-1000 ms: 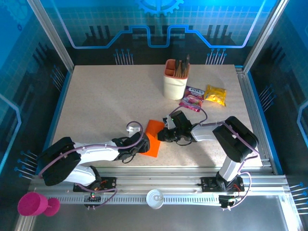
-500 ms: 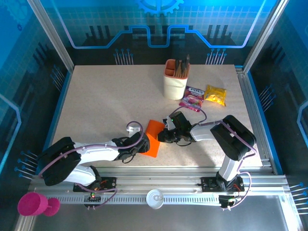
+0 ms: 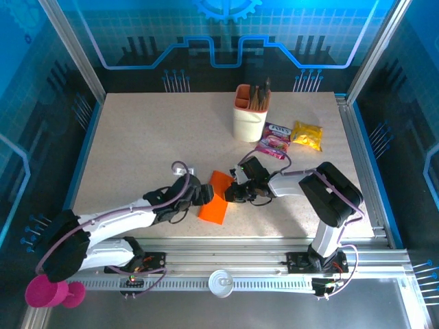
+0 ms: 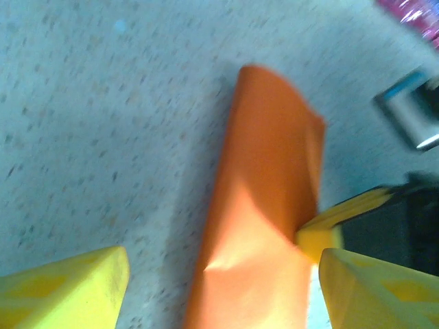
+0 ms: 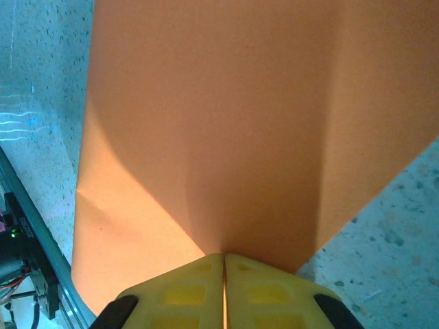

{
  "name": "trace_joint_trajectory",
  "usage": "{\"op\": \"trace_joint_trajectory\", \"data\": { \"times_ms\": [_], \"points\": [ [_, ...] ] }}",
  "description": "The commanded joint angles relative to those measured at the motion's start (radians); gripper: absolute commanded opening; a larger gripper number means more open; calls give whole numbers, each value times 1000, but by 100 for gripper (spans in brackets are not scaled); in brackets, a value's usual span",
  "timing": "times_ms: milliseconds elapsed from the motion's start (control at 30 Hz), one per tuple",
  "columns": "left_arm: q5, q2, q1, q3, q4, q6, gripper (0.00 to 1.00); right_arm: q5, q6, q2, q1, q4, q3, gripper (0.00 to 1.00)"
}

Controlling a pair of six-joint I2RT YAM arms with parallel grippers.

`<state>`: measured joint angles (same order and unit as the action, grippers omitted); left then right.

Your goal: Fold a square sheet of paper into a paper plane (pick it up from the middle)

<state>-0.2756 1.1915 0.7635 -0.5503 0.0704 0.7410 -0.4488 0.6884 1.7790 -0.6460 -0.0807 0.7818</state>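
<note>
The square sheet of paper (image 3: pixel 215 199) is bright orange, bent along a fold and lying just ahead of the arm bases. My right gripper (image 3: pixel 234 192) is shut on its right edge; in the right wrist view the yellow jaws of the right gripper (image 5: pixel 224 258) meet on the sheet (image 5: pixel 226 116), which fans out from the pinch. My left gripper (image 3: pixel 197 196) stands open at the paper's left side. In the left wrist view the paper (image 4: pixel 264 219) runs up between the wide-apart yellow fingers (image 4: pixel 75 288) of the left gripper (image 4: pixel 223 274). No paper plane shape shows.
A beige pen cup (image 3: pixel 249 115) with an orange insert stands at the back. To its right lie pink snack packets (image 3: pixel 274 142) and a yellow one (image 3: pixel 306 134). Metal rails border the table (image 3: pixel 137 151); its left half is bare.
The left arm has stretched out and its gripper has shifted up beside the paper. The right gripper has kept its pinch and tightened a little.
</note>
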Motion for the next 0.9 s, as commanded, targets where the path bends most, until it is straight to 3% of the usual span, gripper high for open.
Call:
{"op": "trace_joint_trajectory", "data": {
  "times_ms": [0, 100, 200, 500, 867],
  "points": [
    [196, 15, -50, -33, -72, -100, 63, 40, -39, 32, -1, 63, 12, 10],
    [309, 76, -66, -50, -139, -139, 39, 44, -35, 40, -1, 60, 13, 9],
    [367, 146, -68, -57, -187, -149, 25, 44, -32, 47, -4, 58, 13, 9],
    [357, 260, -97, -34, -271, -158, 23, 44, -32, 53, -6, 63, 18, 8],
    [255, 335, -107, 78, -350, -90, 22, 38, -42, 78, -11, 72, 35, 0]
  ]
}}
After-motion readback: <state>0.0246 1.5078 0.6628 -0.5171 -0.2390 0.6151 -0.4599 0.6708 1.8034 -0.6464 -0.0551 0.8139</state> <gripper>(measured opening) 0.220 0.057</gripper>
